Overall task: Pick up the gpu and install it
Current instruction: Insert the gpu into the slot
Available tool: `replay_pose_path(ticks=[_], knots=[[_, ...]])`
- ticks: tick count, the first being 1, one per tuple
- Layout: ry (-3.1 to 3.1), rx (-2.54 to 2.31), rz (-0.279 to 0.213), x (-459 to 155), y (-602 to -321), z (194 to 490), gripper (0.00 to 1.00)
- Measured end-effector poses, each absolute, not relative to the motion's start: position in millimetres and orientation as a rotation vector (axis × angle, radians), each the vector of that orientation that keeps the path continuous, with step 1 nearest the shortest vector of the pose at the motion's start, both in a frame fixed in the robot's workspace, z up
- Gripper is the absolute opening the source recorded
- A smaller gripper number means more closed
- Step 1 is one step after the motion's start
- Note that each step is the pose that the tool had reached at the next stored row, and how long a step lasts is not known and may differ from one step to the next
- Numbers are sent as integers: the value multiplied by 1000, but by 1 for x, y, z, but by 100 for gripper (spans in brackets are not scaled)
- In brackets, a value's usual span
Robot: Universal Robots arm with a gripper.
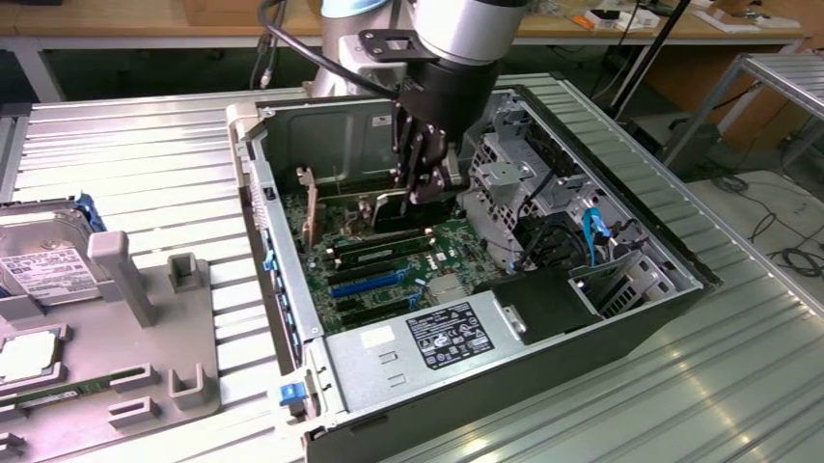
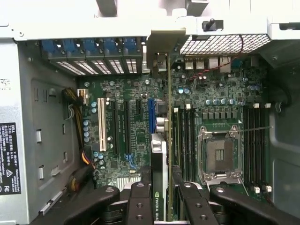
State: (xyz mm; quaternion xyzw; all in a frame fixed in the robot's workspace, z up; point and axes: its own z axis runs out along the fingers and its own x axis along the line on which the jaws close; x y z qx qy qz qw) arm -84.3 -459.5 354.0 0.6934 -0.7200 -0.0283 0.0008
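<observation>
The gpu [image 2: 160, 154] stands on edge inside the open computer case [image 1: 277, 251], seen from above as a thin strip with a green logo near my fingers [image 2: 139, 204]. Its silver bracket [image 2: 165, 44] is still short of the case's rear slot wall. My gripper [image 2: 162, 202] is shut on the card's upper edge. The card hangs right beside the blue slot [image 2: 151, 117] of the motherboard [image 2: 136, 89]; whether it sits in a slot I cannot tell. In the exterior view my gripper [image 1: 425, 188] reaches down into the case, with the gpu [image 1: 384, 210] below it.
A CPU socket [image 2: 219, 154] and memory sticks [image 2: 183, 136] lie close beside the card. The power supply [image 1: 431, 338] fills the case's near end and a drive cage [image 1: 515, 183] stands on the exterior view's right. A grey fixture [image 1: 129, 280] with a hard drive [image 1: 39, 270] sits left.
</observation>
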Motion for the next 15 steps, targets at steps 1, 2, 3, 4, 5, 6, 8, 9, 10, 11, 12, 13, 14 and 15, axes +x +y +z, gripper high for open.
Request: replay_pose_path(ticks=[1,2,3,4,5,6,8,9,10,11,12,13,14,15], knots=[[-2261,2177,-89,-84,-459,354,27],[-2261,2178,-89,-84,-460,354,27],[-2261,2178,-89,-84,-460,354,27],[-2261,2178,-90,-84,-459,354,27],[-2261,2178,-90,-84,-460,354,27],[-2261,2178,-90,-84,-460,354,27],[-2261,2179,-90,-84,-459,352,27],[-2262,2179,-89,-84,-459,352,27],[-2262,2179,-88,-84,-459,351,27],[-2262,2179,-87,-84,-459,349,27],[-2263,2180,-87,-84,-459,348,27],[-2263,2180,-86,-84,-459,347,27],[-2263,2180,-86,-84,-459,345,27],[-2263,2181,-85,-84,-459,344,27]])
